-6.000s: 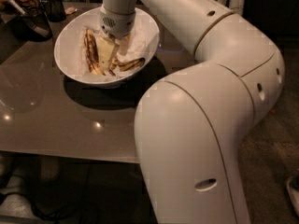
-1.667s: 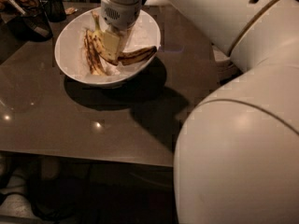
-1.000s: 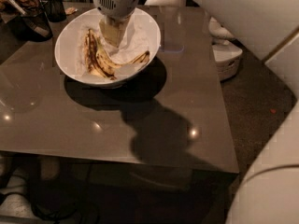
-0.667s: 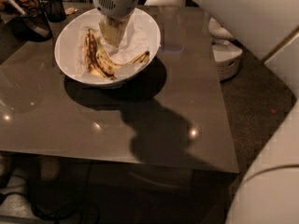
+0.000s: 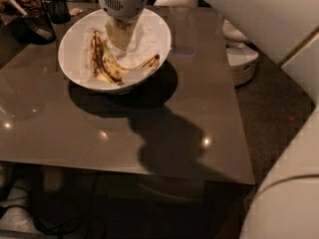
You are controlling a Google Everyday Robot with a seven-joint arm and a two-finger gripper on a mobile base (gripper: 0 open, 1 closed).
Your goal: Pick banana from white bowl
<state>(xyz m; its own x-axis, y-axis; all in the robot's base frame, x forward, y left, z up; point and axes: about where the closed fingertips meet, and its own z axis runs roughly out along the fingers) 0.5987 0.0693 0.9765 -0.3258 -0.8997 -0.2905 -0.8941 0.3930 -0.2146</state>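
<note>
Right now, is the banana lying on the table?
No, the banana lies inside the white bowl, and the claw hangs over the bowl's middle.

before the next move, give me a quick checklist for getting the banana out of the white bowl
1. Banana in the white bowl: ok, it lies on the paper lining, left of centre.
2. Pincer over the bowl: ok, it hangs above the far middle, by the banana's far end.
3. Banana lifted off the lining: not ok, it rests in the bowl.
4. Pincer's hold on the banana: not ok, it holds nothing.
5. Bowl fully on the table: ok, its whole rim is over the tabletop.
6. Dark container clear of the bowl's far-left rim: cannot tell, it stands close by.
</note>
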